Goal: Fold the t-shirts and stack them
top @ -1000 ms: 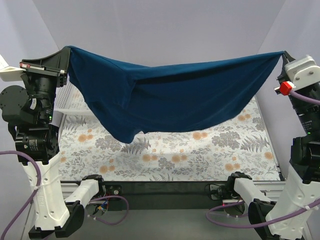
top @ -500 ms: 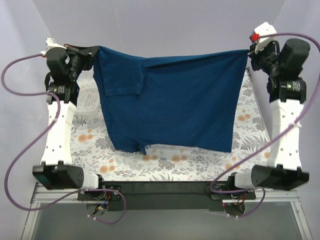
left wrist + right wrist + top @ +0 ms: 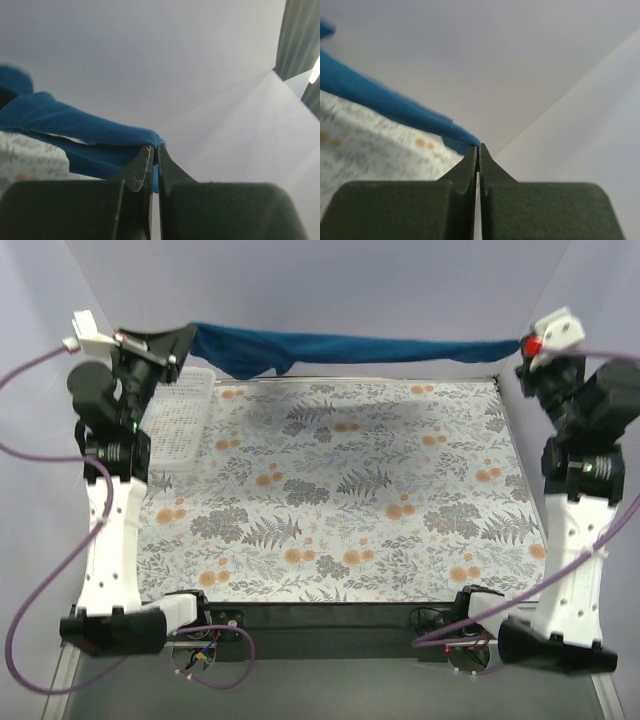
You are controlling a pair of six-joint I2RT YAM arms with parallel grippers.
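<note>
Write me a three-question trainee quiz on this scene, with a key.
1. True or false: the t-shirt lies inside the basket.
2. How many of the two, left gripper and right gripper, are shut on the t-shirt? A none, B one, C both.
3. Fill in: the basket stands on the robot's ___ side.

Key: 1 false, it hangs stretched between the arms; 2 C; 3 left.
</note>
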